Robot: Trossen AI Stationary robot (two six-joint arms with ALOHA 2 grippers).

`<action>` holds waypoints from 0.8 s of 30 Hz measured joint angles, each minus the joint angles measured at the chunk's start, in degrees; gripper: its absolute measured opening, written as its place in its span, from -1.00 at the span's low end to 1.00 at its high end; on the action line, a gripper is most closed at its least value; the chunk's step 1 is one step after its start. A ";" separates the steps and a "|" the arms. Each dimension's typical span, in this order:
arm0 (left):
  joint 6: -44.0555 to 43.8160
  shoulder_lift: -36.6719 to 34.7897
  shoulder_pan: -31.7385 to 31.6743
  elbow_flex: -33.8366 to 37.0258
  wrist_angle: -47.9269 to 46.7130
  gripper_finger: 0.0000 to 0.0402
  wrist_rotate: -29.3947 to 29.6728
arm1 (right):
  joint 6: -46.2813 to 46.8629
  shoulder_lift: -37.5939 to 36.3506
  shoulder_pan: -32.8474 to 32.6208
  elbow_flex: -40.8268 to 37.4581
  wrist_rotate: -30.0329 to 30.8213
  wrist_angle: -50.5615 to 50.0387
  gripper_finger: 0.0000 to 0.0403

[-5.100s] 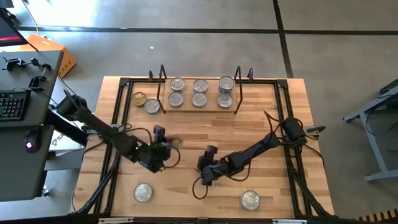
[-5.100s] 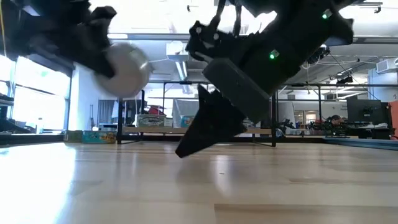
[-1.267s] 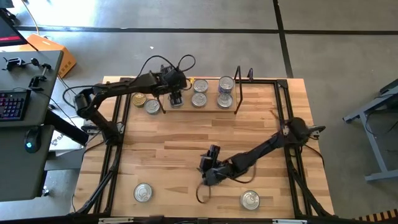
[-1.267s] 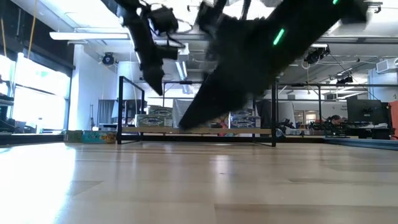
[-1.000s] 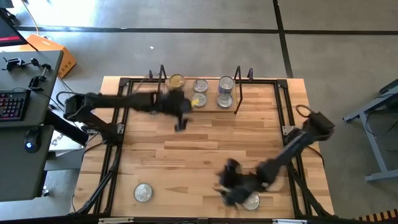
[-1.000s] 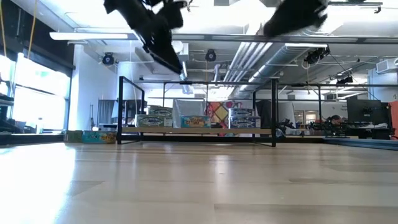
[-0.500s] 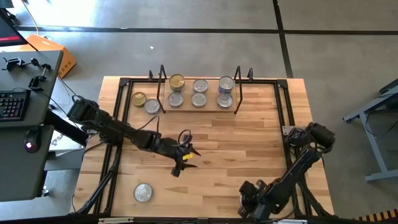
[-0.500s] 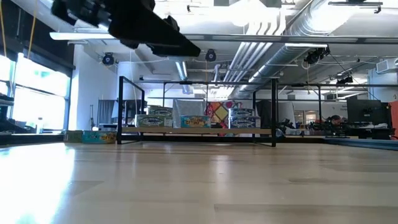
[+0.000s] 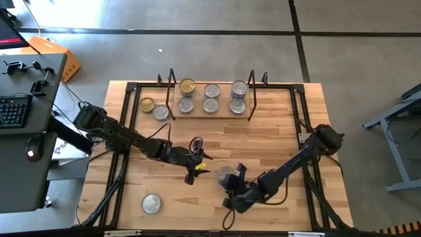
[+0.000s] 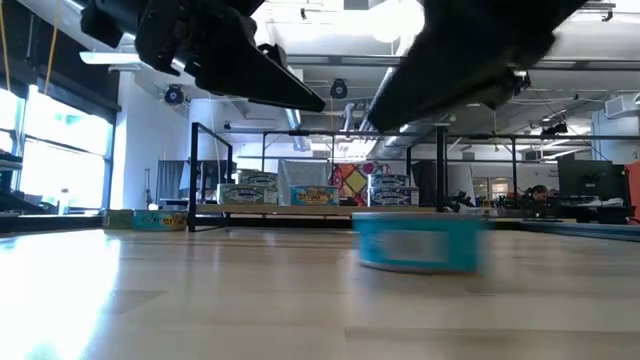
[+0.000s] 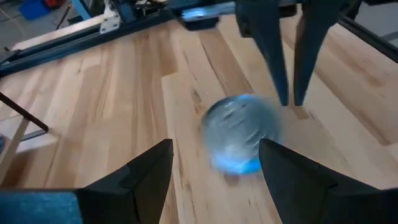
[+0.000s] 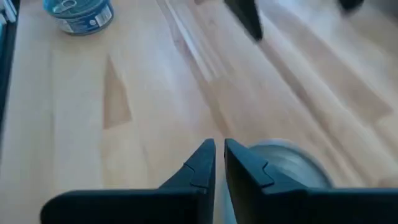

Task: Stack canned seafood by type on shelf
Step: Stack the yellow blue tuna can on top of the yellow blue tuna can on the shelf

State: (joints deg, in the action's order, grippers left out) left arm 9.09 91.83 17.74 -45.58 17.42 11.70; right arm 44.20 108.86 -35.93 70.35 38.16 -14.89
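Mid-table, the right gripper [image 9: 231, 179] is above a blue-labelled tin [image 9: 225, 175] that is sliding free across the boards. In its wrist view the jaws are pinched nearly together with nothing between them, and the tin's rim [image 12: 283, 163] is showing just beside the fingertips, not inside them. The left gripper [image 9: 195, 167] is waiting close by with its jaws spread and nothing in them, the same tin [image 11: 239, 132] sitting blurred straight ahead of it.

To do this step well, I would say the tin needs to come to rest upright before the open left jaws are eased around its sides — grabbing while it slides risks tipping it or clipping the other arm, which is working very near.

The shelf [image 9: 210, 113] at the far side is carrying more than six tins, some of them stacked: a gold-lidded one [image 9: 187, 85] at its left end, the others silver. Two more — one gold [image 9: 147, 105], one silver [image 9: 161, 112] — are lying just outside its left upright. One silver tin [image 9: 151, 203] is sitting alone at the near left.
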 joint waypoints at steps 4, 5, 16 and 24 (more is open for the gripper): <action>-1.17 0.02 0.06 0.00 -1.25 0.14 -2.84 | -0.39 0.00 0.71 0.00 0.23 -4.16 -0.86; -1.46 0.06 0.05 0.00 -1.81 0.14 -4.04 | 1.81 -0.02 0.69 0.00 0.23 -7.04 -0.86; -1.41 11.02 -0.07 0.02 1.93 0.14 5.15 | 21.85 3.31 6.13 -0.02 2.02 -22.71 -0.86; 3.14 11.91 0.17 0.00 1.63 0.14 17.80 | 12.43 4.98 10.83 -0.04 -5.10 -15.58 -0.86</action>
State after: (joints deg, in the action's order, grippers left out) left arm 12.23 103.74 17.91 -45.58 19.05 29.49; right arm 56.64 113.84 -25.10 70.30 33.06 -30.47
